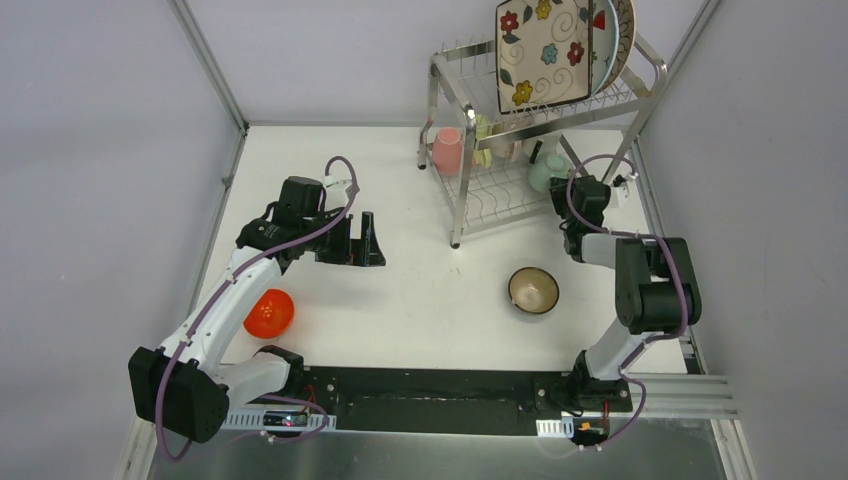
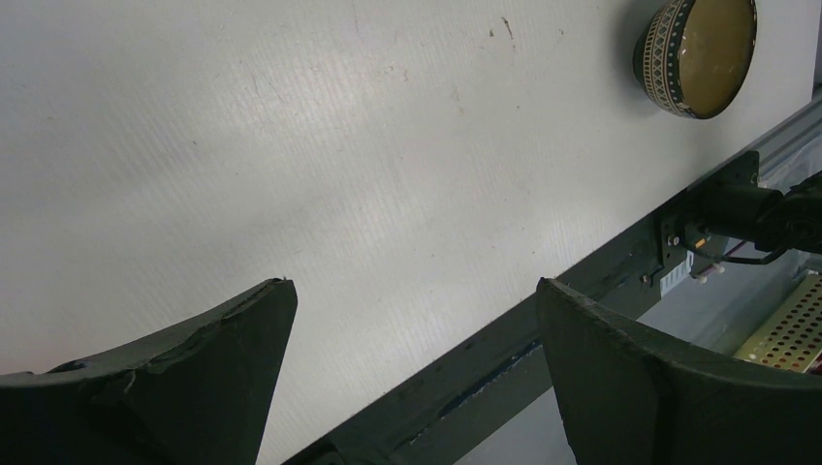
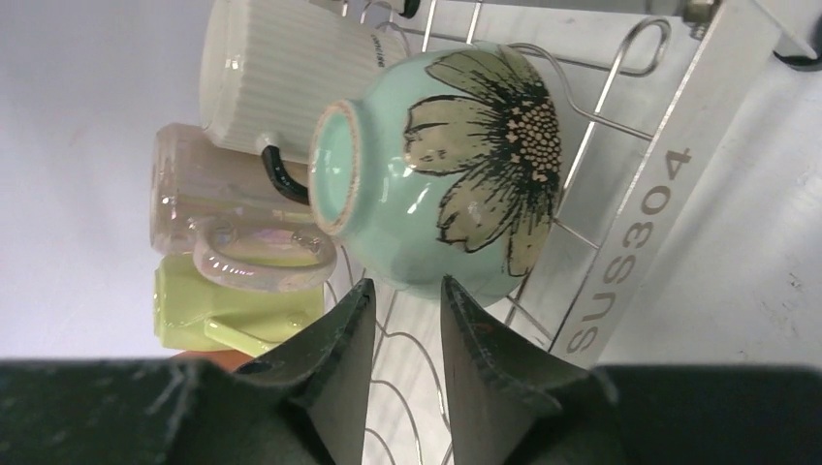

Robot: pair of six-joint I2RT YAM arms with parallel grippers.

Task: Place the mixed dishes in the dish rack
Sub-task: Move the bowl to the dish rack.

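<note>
The dish rack [image 1: 455, 190] stands at the back right. The square floral plate [image 1: 545, 55] and a round plate [image 1: 622, 35] stand on its top tier. A pink cup [image 1: 447, 150] and the mint bowl [image 1: 543, 172] sit on the lower tier. My right gripper [image 3: 407, 283] is open by a narrow gap and empty. Its tips are just short of the mint flower bowl [image 3: 456, 174], which lies on its side. My left gripper [image 2: 415, 283] is wide open and empty above the table. The brown bowl [image 1: 533, 290] and the orange bowl [image 1: 269, 313] sit on the table.
A white ribbed cup [image 3: 281, 68], a pale pink cup [image 3: 223, 208] and a yellow-green cup [image 3: 223, 310] crowd the lower tier beside the mint bowl. The rack's frame bar [image 3: 630, 242] is to the right of it. The brown bowl [image 2: 703, 53] shows far off in the left wrist view.
</note>
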